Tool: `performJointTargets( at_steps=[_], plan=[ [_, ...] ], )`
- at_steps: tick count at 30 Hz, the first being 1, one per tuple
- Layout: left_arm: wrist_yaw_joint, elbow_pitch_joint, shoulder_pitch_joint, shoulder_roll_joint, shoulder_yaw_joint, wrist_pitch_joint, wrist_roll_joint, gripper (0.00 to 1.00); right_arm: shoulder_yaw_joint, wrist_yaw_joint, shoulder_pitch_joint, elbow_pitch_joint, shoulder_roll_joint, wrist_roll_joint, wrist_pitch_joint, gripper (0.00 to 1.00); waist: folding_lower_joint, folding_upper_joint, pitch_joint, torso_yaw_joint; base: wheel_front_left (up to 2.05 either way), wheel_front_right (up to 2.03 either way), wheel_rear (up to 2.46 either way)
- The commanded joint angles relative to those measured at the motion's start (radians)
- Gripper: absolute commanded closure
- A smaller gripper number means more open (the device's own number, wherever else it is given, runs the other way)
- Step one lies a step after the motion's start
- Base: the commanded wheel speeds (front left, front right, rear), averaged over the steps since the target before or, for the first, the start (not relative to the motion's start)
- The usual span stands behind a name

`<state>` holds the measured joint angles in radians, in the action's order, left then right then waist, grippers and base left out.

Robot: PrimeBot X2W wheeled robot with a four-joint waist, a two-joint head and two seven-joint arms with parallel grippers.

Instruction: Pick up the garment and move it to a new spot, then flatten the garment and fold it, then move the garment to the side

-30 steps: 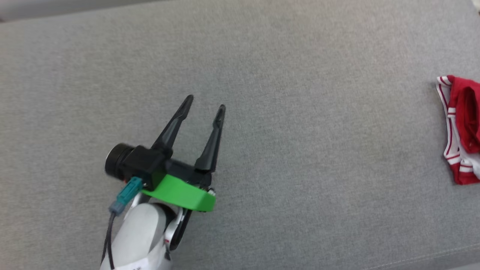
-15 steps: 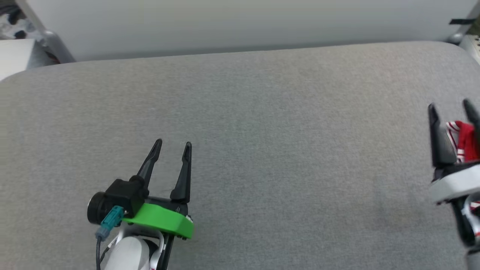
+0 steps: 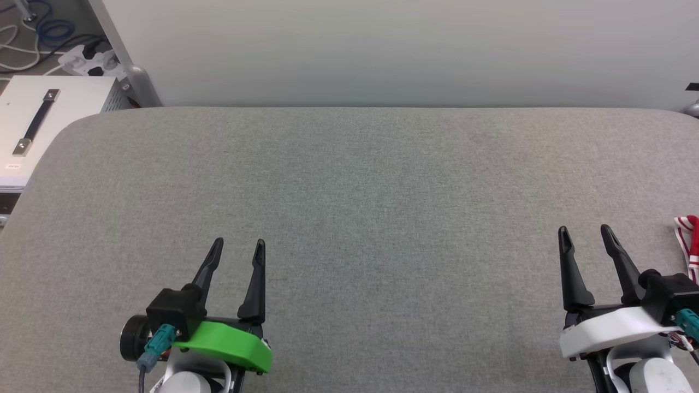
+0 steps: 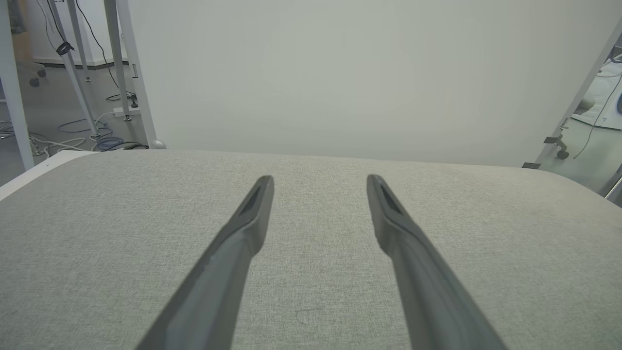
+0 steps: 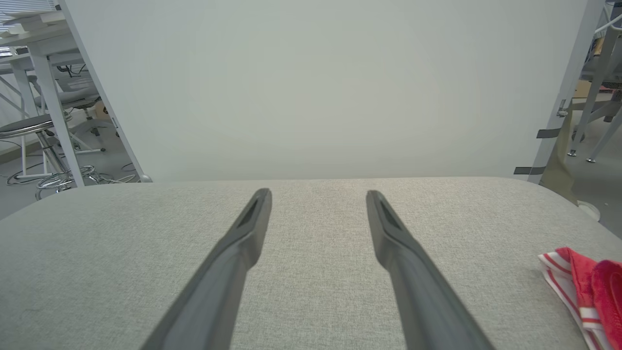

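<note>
progress: cannot tell if finished, garment (image 3: 689,240) at far right edge of grey tabletop (image 3: 349,191) | left end effector (image 3: 238,246) spread, empty | right end effector (image 3: 585,233) spread, empty, near garment | left: cannot tell

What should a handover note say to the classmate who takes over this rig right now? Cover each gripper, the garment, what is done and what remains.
Left gripper: open, empty, over the grey padded surface at the lower left.
Right gripper: open, empty, at the lower right.
Garment: red with red-and-white striped trim, lying folded at the right edge of the surface, beside the right gripper and apart from it.
Done: the garment looks folded, but cannot tell from this moment whether the whole task is finished; most of the garment is out of view.
Left, if it is not yet finished: whatever remains of moving, flattening, folding and setting it aside.
</note>
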<state>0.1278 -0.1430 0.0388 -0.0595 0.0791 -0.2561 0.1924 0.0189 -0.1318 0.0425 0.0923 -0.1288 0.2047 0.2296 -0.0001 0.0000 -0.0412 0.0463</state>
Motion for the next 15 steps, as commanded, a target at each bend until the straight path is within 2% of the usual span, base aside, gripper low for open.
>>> performJointTargets(
  at_steps=[1,15],
  plan=[
    [0.002,0.011,-0.013,0.007,-0.006,-0.006,-0.007,0.00,-0.005,0.001,-0.004,0.007,0.005,-0.013,0.011,0.00,0.0001,0.0000,0.005,0.001,0.00,0.00,0.00],
    [0.002,0.005,-0.019,0.009,-0.012,-0.006,-0.001,0.00,-0.023,0.001,0.013,0.036,0.011,-0.025,0.027,0.00,0.0001,0.0000,0.009,0.000,0.00,0.00,0.00]
  ],
)
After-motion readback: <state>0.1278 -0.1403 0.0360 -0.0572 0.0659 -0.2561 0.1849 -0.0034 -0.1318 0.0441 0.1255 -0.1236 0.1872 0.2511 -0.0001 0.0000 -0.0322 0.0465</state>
